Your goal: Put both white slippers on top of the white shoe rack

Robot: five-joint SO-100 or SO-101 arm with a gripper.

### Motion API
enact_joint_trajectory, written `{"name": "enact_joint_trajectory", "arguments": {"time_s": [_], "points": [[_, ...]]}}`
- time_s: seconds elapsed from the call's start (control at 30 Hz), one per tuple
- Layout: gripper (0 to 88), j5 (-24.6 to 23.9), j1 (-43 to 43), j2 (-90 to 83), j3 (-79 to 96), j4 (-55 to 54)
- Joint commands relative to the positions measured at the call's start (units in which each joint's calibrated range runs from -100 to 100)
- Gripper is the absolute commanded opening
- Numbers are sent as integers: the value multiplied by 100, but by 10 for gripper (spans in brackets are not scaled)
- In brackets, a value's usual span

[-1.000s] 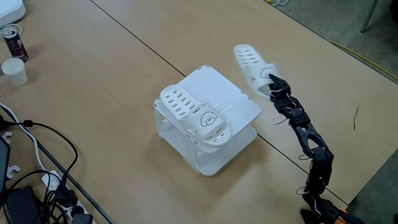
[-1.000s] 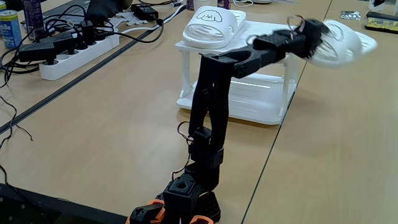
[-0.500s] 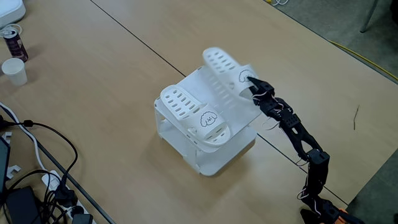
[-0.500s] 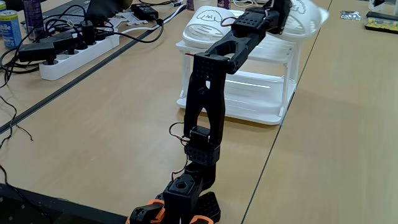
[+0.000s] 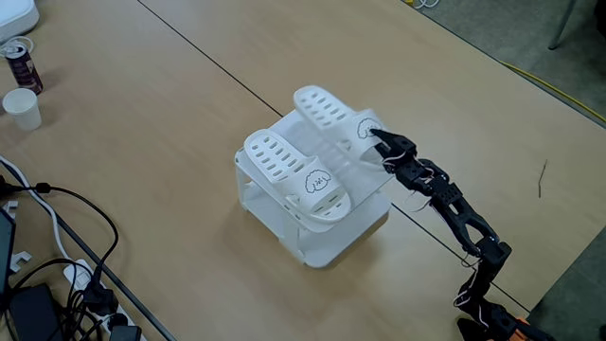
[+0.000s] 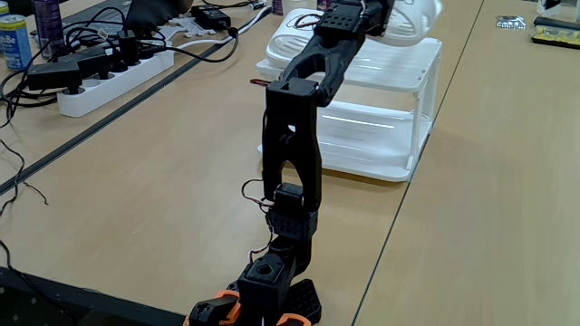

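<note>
Fixed view from above shows the second white slipper [image 5: 333, 116] held at its dog-face end by the end effector [image 5: 372, 135], its body lying over the far part of the white shoe rack [image 5: 317, 242] top. Whether its sole already rests on the top or hangs just above cannot be told. The first slipper [image 5: 295, 175] lies flat on the near part of the top, just beside the held one and roughly parallel to it. In the other fixed view the held slipper [image 6: 412, 18] pokes out past the black arm [image 6: 294, 127] at the rack's far right corner, so part of it may overhang the edge.

The likely failures, as I judge them:
- Release with too much of the slipper past the edge, and it tips off onto the tabletop [image 5: 170, 114].
- Release from a height, and the light plastic bounces or slides.
- A sideways shift of the arm nudges the first slipper toward the near edge.
- Fingers drag the slipper back when they part and retreat.

Cables and a power strip [image 6: 109, 77] lie well apart from the rack.
</note>
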Motion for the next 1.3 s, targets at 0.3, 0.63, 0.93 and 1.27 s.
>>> {"name": "enact_joint_trajectory", "arguments": {"time_s": [0.3, 0.63, 0.93, 1.27], "points": [[7, 42, -232, -685, 254, -22], [7, 42, -240, -660, 263, -31], [7, 42, -240, -626, 353, -39], [7, 42, -322, -618, 389, -48]]}}
